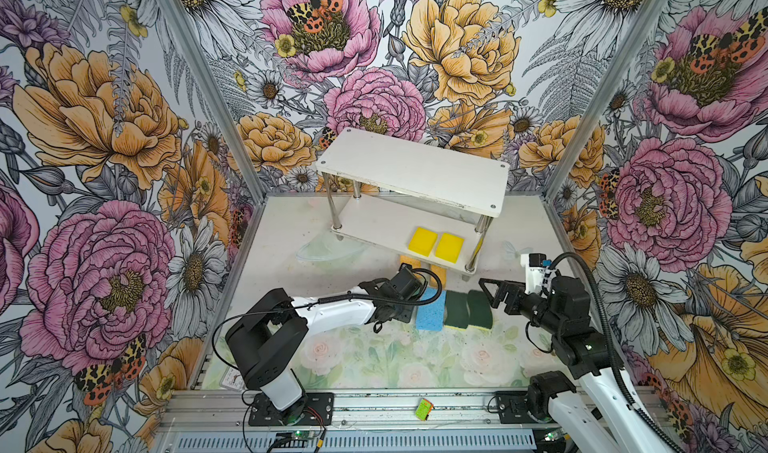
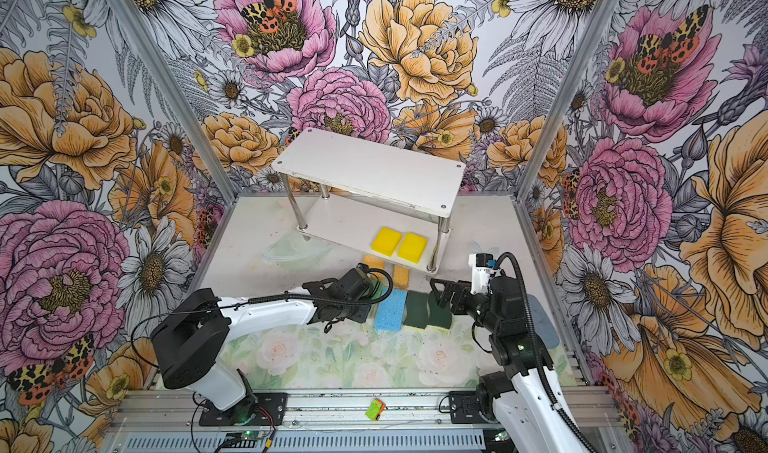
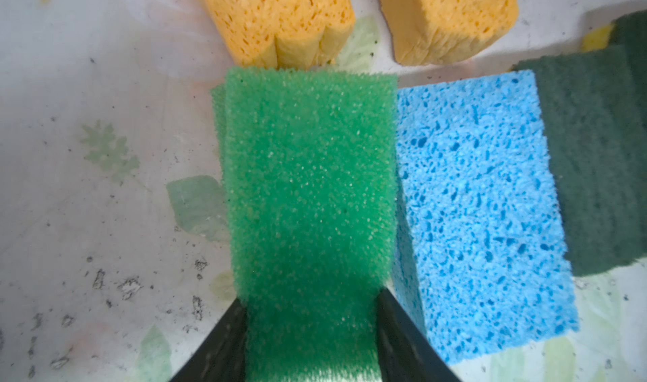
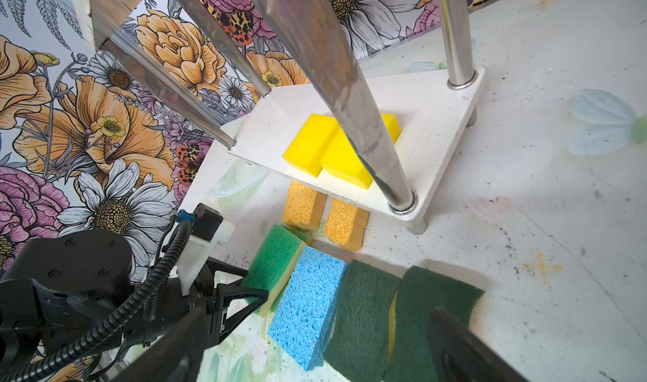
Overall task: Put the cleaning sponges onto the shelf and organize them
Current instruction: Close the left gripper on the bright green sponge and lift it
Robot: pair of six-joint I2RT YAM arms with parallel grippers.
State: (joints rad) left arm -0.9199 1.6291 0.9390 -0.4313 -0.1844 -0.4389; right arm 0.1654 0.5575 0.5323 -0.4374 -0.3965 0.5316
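Note:
The white shelf (image 1: 415, 168) stands at the back with two yellow sponges (image 1: 422, 241) (image 1: 449, 247) side by side on its lower board. My left gripper (image 3: 311, 296) is shut on a green-topped sponge (image 3: 308, 187), one finger on each long side. A second green edge (image 4: 297, 233) shows just beneath it. Beside it on the mat lie a light blue sponge (image 1: 430, 311) and two wavy dark green sponges (image 1: 456, 309) (image 1: 480, 309). Two orange sponges (image 4: 303, 205) (image 4: 345, 222) poke out from under the shelf's front edge. My right gripper (image 1: 490, 295) hovers open over the dark green pair, holding nothing.
The shelf's near metal post (image 4: 350, 93) rises close in front of my right wrist. A small green and orange object (image 1: 424, 410) lies on the front rail. Flowered walls close in the mat on three sides.

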